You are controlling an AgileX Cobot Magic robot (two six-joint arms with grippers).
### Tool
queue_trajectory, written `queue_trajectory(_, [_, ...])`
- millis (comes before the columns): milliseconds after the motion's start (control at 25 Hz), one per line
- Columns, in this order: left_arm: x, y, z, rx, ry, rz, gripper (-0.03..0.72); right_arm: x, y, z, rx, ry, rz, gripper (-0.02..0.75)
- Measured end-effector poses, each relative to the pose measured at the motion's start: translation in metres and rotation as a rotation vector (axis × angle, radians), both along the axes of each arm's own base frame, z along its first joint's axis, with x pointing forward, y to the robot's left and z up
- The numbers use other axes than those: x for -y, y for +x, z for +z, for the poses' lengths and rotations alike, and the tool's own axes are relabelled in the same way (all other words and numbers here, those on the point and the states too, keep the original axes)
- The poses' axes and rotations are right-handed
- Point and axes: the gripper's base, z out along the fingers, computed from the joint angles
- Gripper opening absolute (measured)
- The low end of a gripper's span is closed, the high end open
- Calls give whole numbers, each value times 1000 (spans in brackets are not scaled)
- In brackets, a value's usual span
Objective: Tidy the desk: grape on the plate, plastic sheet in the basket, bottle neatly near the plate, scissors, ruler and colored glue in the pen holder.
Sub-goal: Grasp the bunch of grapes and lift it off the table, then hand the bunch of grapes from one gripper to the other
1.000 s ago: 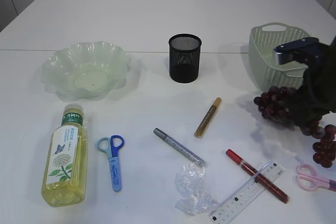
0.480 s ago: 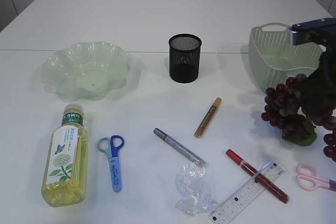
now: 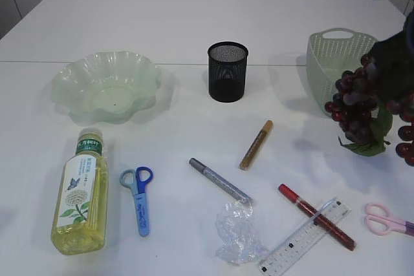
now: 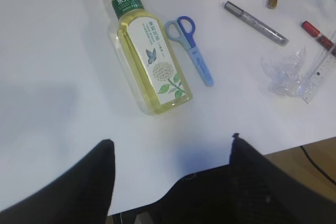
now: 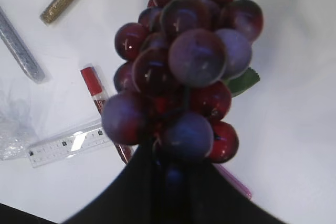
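One grape bunch (image 3: 357, 109) aloft, right claw (image 5: 170, 169).

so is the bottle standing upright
No, the bottle lies on its side on the table, cap pointing toward the plate.

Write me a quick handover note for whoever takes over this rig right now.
Right end effector: shut on the grape bunch, held in the air beside the basket.
Left end effector: open, empty, raised near the table's front edge.
Plate and pen holder: nothing visible inside.
Done: nothing placed.
Left: grapes to plate, plastic sheet to basket, bottle, blue scissors, pink scissors, ruler, glue pens.
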Motion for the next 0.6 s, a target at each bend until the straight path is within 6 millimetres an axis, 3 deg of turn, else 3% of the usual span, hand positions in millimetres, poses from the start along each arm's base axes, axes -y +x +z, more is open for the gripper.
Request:
queue_trajectory(320, [1,10,4,108,18,-45,498,-4,4,35,75,68,-60,90])
queue_trajectory(600, [11,36,-3,181,48,-204,498,-10,4,43,76,153,-104,90])
